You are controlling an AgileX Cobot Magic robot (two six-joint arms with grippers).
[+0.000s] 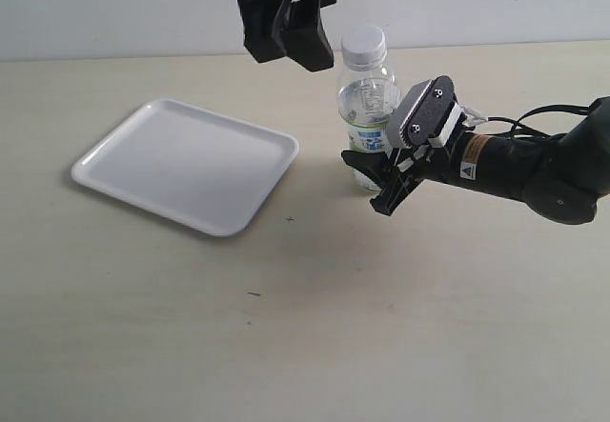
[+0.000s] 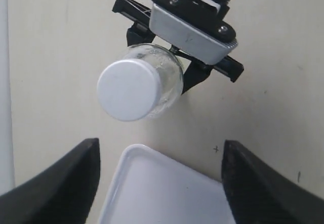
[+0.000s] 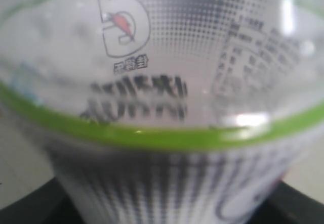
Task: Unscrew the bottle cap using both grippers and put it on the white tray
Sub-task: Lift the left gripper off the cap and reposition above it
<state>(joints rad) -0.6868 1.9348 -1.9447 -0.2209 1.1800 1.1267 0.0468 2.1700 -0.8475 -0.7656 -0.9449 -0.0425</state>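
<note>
Right gripper (image 1: 377,182) fingers are clamped on the lower body of the bottle (image 1: 367,108), which is braced upright on the desk (image 1: 381,327) against twist. Left gripper (image 1: 291,58) fingers are spread wide, held above and left of the bottle cap (image 1: 363,41), which is on the neck and not yet gripped. The white tray (image 1: 181,160) is set to the left, apart.

We are looking at a likely robot lab: a plain beige surface (image 1: 381,346) is meeting a blank white wall (image 1: 496,3).

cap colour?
The cap is plain white; it shows best in the left wrist view.
</note>
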